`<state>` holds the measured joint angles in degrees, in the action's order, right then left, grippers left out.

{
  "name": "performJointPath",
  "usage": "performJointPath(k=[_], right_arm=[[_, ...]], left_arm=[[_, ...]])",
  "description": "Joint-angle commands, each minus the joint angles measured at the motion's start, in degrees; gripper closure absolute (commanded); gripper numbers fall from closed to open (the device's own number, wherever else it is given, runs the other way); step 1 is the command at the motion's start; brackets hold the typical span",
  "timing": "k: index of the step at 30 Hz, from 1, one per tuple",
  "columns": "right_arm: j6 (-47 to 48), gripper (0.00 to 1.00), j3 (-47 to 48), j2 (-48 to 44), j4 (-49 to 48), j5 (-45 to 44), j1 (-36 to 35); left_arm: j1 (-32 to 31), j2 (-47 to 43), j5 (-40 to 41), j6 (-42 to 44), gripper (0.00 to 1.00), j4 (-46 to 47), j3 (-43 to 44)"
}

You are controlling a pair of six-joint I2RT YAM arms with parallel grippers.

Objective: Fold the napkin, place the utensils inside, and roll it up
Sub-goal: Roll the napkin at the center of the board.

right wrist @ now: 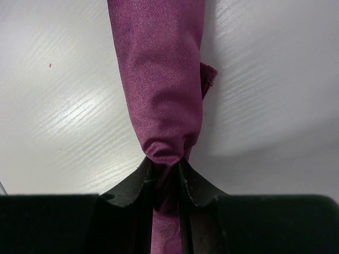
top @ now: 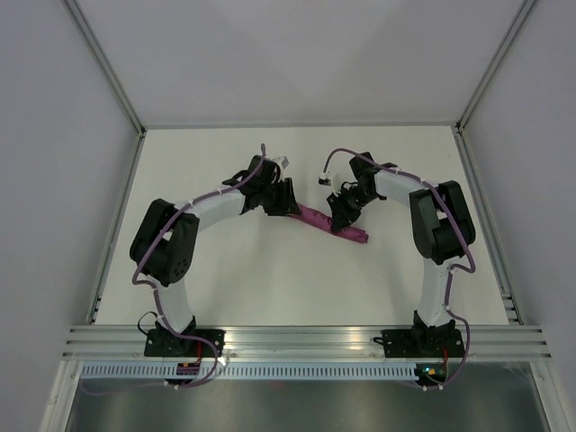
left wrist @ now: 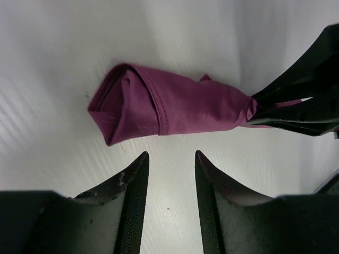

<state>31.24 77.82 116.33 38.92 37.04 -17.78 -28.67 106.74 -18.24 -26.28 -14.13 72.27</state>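
The plum-magenta napkin (top: 328, 225) lies rolled into a short tight bundle in the middle of the white table. My right gripper (top: 342, 219) is shut on the napkin (right wrist: 161, 79), and its fingers (right wrist: 185, 180) squeeze the roll into a narrow waist. My left gripper (top: 290, 200) is open and empty, hovering just short of one end of the roll without touching it. In the left wrist view my right gripper's fingers (left wrist: 296, 106) show pinching the roll near its middle. The utensils are hidden; none of them shows anywhere.
The white table (top: 270, 279) is fenced by grey walls and aluminium corner posts (top: 108, 72). An aluminium rail (top: 306, 342) runs along the near edge, where both arm bases are bolted.
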Motion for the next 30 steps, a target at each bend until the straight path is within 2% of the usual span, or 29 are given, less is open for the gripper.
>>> performJointPath(k=[1,8,15,27,30], right_arm=[[-3.03,0.8,-1.71,5.66,-0.33,-4.08,-0.76],[-6.72,0.8,-1.53,6.1,-1.91,-3.55,-0.59],[-10.06,0.79,-1.53,6.89,-3.32,-0.65,-0.32],[-19.11,0.78,-0.92,7.94,-7.71,7.08,0.03],[-22.26,0.71,-1.01,8.47,-9.91,9.01,0.03]], left_arm=[[-2.79,-3.47,4.7,-10.18,0.55,11.57,-5.19],[-6.57,2.15,6.11,-13.35,0.55,13.87,-3.28],[-6.67,5.14,6.9,-13.45,0.56,14.48,-0.03],[-5.61,12.52,7.52,-10.11,0.56,5.43,11.04],[-5.09,15.07,6.64,-9.23,0.57,3.59,14.03]])
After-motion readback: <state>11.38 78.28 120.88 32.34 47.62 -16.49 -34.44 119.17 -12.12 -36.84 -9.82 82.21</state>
